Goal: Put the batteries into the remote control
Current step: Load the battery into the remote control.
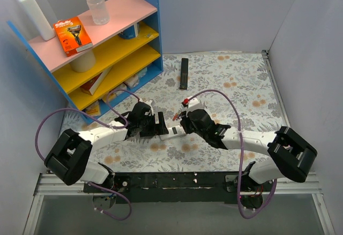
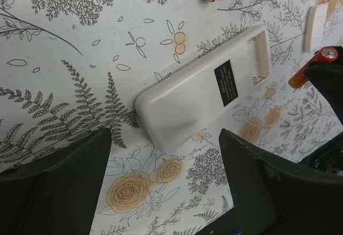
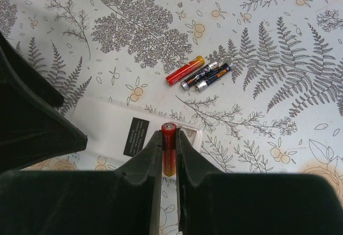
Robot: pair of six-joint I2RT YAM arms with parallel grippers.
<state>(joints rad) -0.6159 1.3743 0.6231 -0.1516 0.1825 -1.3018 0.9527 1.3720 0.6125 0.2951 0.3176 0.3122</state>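
The remote control is lying white back up on the floral surface, its battery bay gaping open at one end. The left pincer is standing wide apart astride the closed end, gripping nothing. The right pincer is clamping a red-orange battery close beside the bay. That cell looks light, rigid and smooth, likely to swivel, so gripping its midsection suits it. Three loose batteries and a small white cover are lying nearby; a black remote is sitting well apart, blocking nothing.
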